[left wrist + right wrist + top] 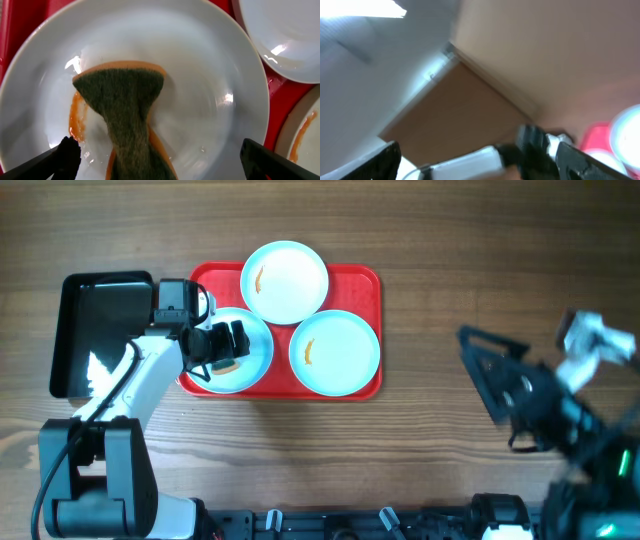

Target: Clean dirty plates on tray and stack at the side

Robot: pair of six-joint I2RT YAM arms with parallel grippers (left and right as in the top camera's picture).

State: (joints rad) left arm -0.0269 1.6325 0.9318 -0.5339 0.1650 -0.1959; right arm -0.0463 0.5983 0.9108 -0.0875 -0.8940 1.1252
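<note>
Three pale plates lie on the red tray (370, 280). The far plate (290, 280) and the right plate (340, 352) each carry an orange smear. My left gripper (226, 346) hovers over the left plate (255, 358). In the left wrist view its fingers (155, 161) are spread wide. Between them a green-and-orange sponge (122, 100) rests on this plate (210, 75), touching neither fingertip. An orange smear (76, 117) curves along the sponge's left side. My right gripper (490, 365) is off to the right above the table, its fingers (482, 160) wide apart and empty.
A black rectangular tray (100, 330) stands just left of the red tray, under the left arm. The other two plates show at the right of the left wrist view (292, 35) (305, 132). The right wrist view is blurred and looks across at the left arm.
</note>
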